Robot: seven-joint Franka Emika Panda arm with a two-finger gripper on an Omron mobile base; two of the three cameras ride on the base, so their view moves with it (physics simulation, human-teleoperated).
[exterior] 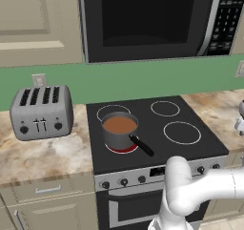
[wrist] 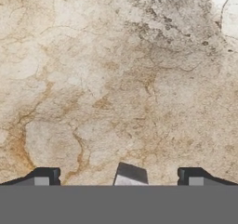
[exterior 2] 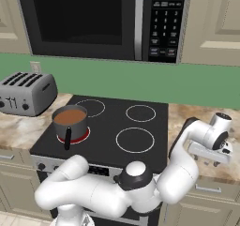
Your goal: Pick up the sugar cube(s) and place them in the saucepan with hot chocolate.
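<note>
1. The gripper [wrist: 119, 177] hung over the marble counter [wrist: 116, 79] with its jaws spread wide and nothing held. A small pale block, which I took for the sugar cube [wrist: 131, 175], sat between the two finger tips at the near edge of the hand view.
2. Only part of the cube showed, so a closing pinch might have caught a corner rather than flat faces. The cube could then have twisted or skidded out across the smooth counter.
3. If the fingers had come down too low before closing, they might have scraped the counter. Too high, and they would probably have shut above the cube.
4. The saucepan [exterior 2: 70, 122] stood well away from the gripper, on the far side of the stove [exterior 2: 140, 140] from it. The carry would therefore have been long, and a weak grip could have lost the cube over the cooktop.
5. The black stick handle [exterior 2: 68, 138] pointed out toward the front of the stove. A low approach could have knocked it and slopped the hot chocolate [exterior 2: 70, 116].
6. The cube looked tiny, pale on its nearer face and grey-shaded on top, with sharp edges. Whether more cubes lay nearby, I could not tell.
7. The saucepan was a small grey pot, nearly full of smooth reddish-brown liquid, sitting on a red burner.
</note>
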